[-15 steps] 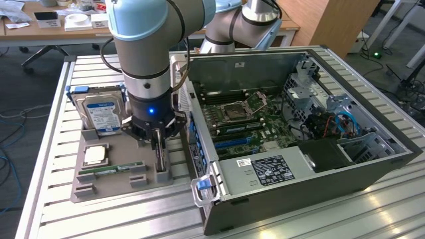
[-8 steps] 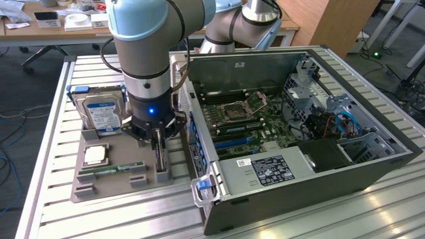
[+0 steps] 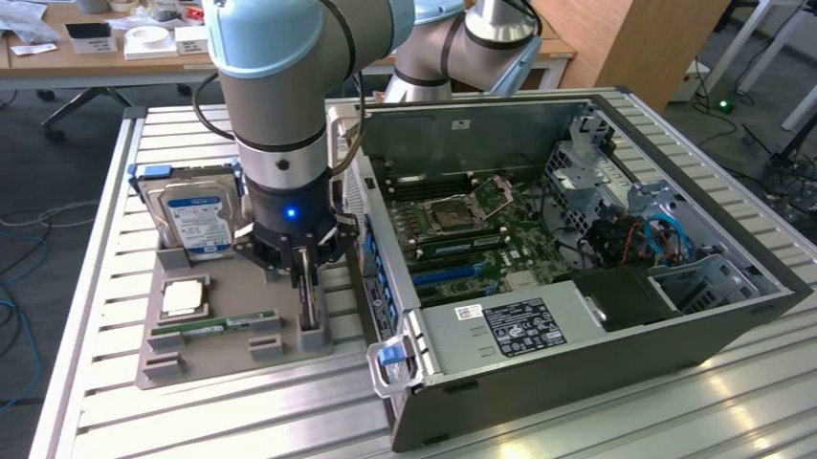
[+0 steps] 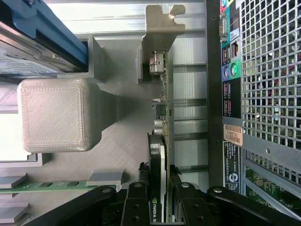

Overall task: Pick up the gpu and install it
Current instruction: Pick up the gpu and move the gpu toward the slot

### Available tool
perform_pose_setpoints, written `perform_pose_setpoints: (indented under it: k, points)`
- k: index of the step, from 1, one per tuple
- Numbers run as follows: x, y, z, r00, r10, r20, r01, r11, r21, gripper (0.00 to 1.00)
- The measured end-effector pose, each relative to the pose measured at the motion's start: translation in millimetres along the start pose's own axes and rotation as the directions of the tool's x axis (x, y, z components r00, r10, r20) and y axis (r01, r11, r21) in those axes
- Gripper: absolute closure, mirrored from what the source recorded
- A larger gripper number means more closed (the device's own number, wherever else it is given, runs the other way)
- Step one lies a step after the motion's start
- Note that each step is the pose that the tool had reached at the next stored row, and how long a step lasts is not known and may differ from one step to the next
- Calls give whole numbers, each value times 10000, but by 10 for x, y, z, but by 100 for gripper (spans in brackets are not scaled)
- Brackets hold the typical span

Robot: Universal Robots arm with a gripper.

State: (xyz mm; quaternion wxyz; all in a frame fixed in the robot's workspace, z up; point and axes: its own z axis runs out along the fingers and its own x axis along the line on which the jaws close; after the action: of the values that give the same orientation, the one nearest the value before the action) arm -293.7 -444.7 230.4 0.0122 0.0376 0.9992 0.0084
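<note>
On the gray tray [image 3: 217, 356], the hand [image 3: 304, 275] is clamped from above on the upright gpu [image 4: 158, 155].

This was a robotics lab set up in an office-like room. A robot arm [image 3: 287, 115] stood over a slatted aluminium table [image 3: 715, 402] that carried an opened computer case [image 3: 613, 354] with its motherboard exposed. Beside the case lay a grey printed fixture [image 3: 230, 359] whose slots held loose parts on edge: a hard drive [image 3: 198, 220], a memory stick [image 3: 210, 327] and the gpu [image 4: 162, 117]. Behind it were a wooden desk [image 3: 77, 59] with small boxes and a tape roll [image 3: 147, 36]. Cables [image 3: 26, 229] trailed across the carpeted floor.
</note>
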Motion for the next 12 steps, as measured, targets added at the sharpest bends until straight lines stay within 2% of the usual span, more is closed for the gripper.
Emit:
perform_pose_setpoints:
  k: [5, 12]
  points:
    - [0, 0, -10, 10000, 0, -1, 0, 10000, 1, 73]
    - [-4, 3, -155, 10000, 0, 0, 0, 10000, 0, 73]
